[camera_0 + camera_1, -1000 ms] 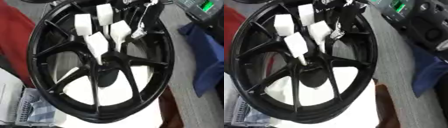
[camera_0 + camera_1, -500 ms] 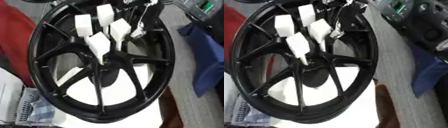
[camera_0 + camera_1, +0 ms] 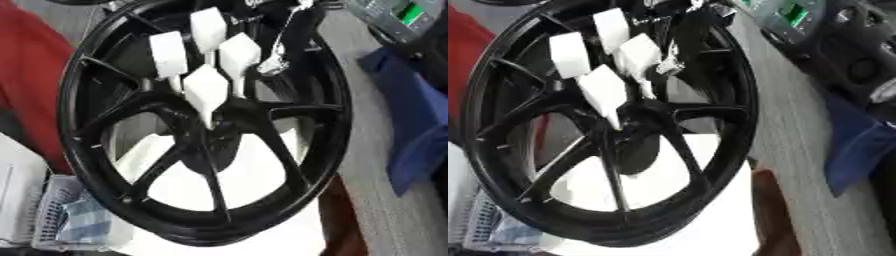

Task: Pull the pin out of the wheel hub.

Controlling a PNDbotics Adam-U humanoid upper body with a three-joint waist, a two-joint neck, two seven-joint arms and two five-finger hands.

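**Hand at the hub, pins clearly visible**

The wheel (image 3: 206,130) is black and multi-spoked, lies tilted across the middle of both views, and fills most of the picture. Its hub (image 3: 210,142) sits at the centre where the spokes meet. The pins are the white blocks on stems, standing in the hub.

One robot hand (image 3: 208,65) comes down from the top edge, its dark fingers beside the four white-headed pins standing in the wheel. The fingers look spread, not closed on anything visible. Which arm it belongs to cannot be told for sure; it enters from the top, right of centre, so probably the right. No second hand shows.

To do the step well: the fingers likely need to close on the pin at the hub and draw it straight out along its axis, not sideways, so it does not bind on the spokes.

The wheel rests on a white sheet (image 3: 254,180) above a grey carpeted floor. A white mesh basket (image 3: 66,215) lies by the lower left rim, red cloth (image 3: 31,75) on the left, blue cloth (image 3: 416,120) and dark equipment with a green display (image 3: 798,12) on the right.
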